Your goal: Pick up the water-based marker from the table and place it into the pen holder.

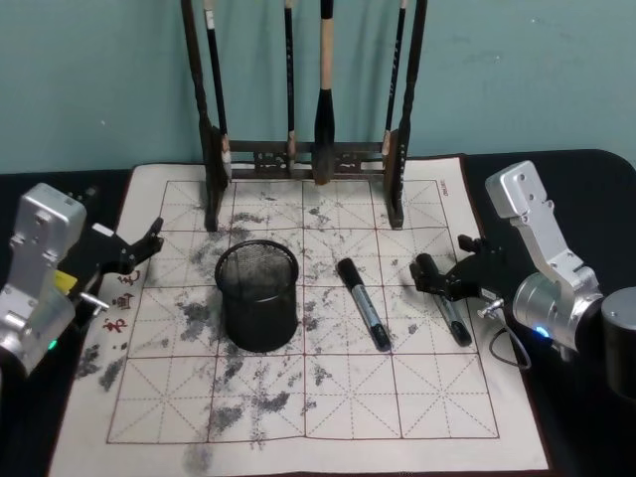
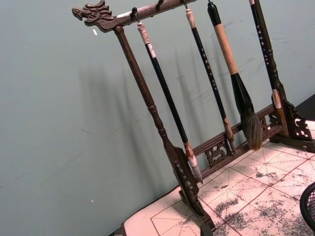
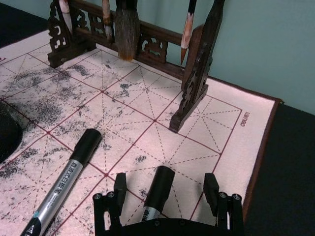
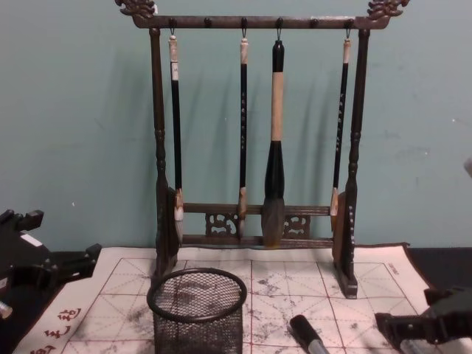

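Note:
Two water-based markers lie on the table's cream mat [image 1: 397,417]. One black and silver marker [image 1: 364,304] rests right of the pen holder [image 1: 256,298], a round black mesh cup standing upright. The other marker [image 3: 158,184] lies further right, its black cap between the fingers of my right gripper [image 3: 165,186]. That gripper [image 1: 440,270] is open and low over the mat, straddling the cap without closing on it. My left gripper [image 1: 139,248] hovers open at the mat's left edge, holding nothing. The middle marker [image 3: 69,179] lies beside the right gripper, apart from it.
A tall dark wooden brush rack [image 1: 298,149] with several hanging brushes stands at the back of the mat, behind the pen holder. The mat's front half has open room. The dark table edge [image 3: 285,162] runs along the right of the mat.

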